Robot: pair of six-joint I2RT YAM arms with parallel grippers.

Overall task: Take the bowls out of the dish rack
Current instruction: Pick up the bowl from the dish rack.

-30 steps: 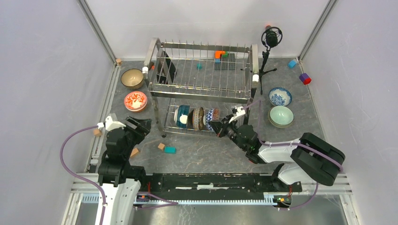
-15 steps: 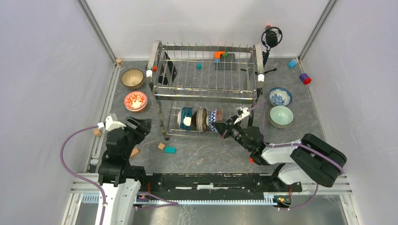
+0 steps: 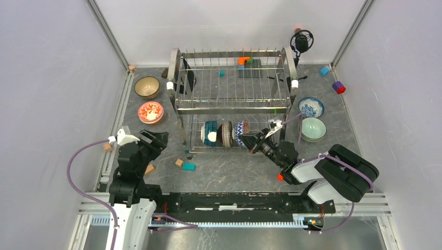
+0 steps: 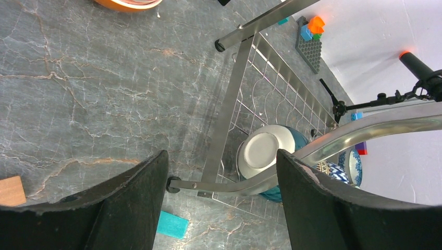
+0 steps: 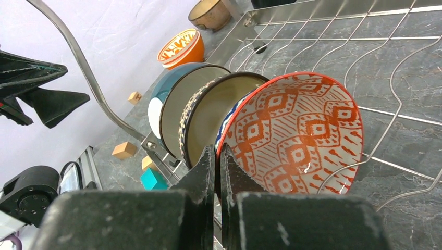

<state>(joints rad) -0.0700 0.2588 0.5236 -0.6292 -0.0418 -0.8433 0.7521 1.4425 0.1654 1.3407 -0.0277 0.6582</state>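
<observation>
The steel dish rack (image 3: 232,99) stands mid-table. Three bowls stand on edge in its lower tier: a teal one with a white base (image 3: 210,133), a dark-rimmed one (image 3: 225,134) and a red-and-white patterned one (image 3: 240,132). My right gripper (image 3: 255,141) is shut on the rim of the red-and-white bowl (image 5: 302,130); its fingers (image 5: 208,166) pinch the rim's lower left edge. My left gripper (image 3: 156,139) is open and empty by the rack's front left leg (image 4: 208,183). The teal bowl (image 4: 263,151) shows between its fingers.
Brown-gold bowl (image 3: 147,87) and orange bowl (image 3: 150,112) sit left of the rack; blue-and-white bowl (image 3: 311,107) and pale green bowl (image 3: 312,128) sit to its right. Black microphone stand (image 3: 299,44) is at back right. A teal block (image 3: 188,166) and wooden blocks (image 3: 179,162) lie in front.
My right gripper has pulled back to the right while holding the red-and-white bowl. The whole rack and its bowls have slid to the right with it. The left arm has not moved.
</observation>
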